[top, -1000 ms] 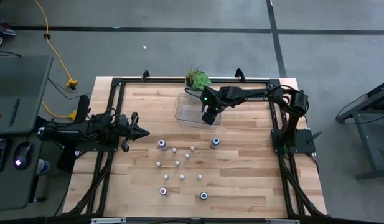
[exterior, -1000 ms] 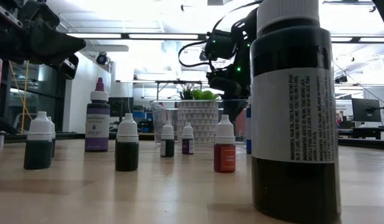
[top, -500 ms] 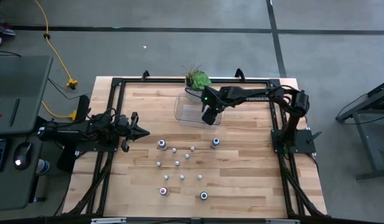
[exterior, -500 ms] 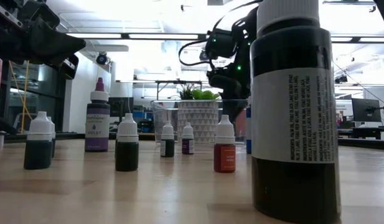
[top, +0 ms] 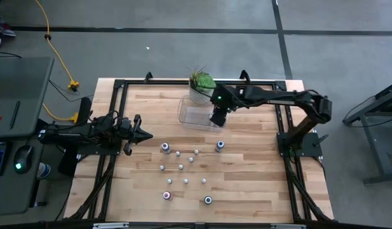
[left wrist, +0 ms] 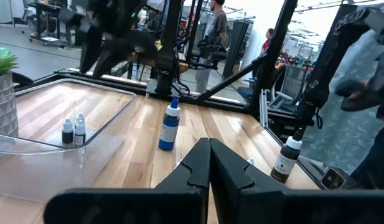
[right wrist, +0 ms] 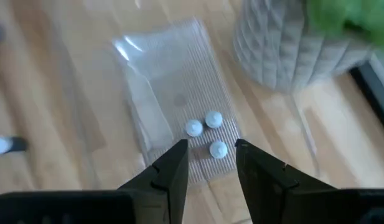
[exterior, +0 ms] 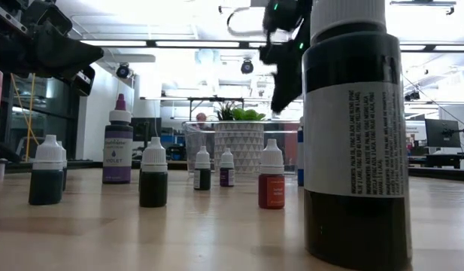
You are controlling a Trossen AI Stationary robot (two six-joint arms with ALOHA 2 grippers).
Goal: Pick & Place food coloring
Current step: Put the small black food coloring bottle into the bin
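Since a second ago, the right arm has been lifting and drawing its elbow back, away from the table; its gripper was low in the tray and is now hanging above the tray's right end, clear of everything.

Going largest first, with the tray as landmark: the table is carrying everything. The left arm is waiting at the table's left edge, well apart from the tray, its gripper pointing toward the bottles with its fingers pressed together, holding nothing. The right gripper's fingers are standing parted and empty, directly over the tray. The potted plant is sitting just beside the tray, on its far side.

Three tiny bottles are standing inside the tray, white caps up, close together, right below the right gripper's parted fingers; the left wrist view is showing two of them through the clear wall. The rest of the food coloring is standing scattered on the table on the near side of the tray, all upright. Among these, a blue bottle is nearest the tray, a violet bottle is off toward the left arm, and a red-topped bottle and a dark bottle are standing farthest from the tray, by the near edge. Small white-capped ones are sitting between them.
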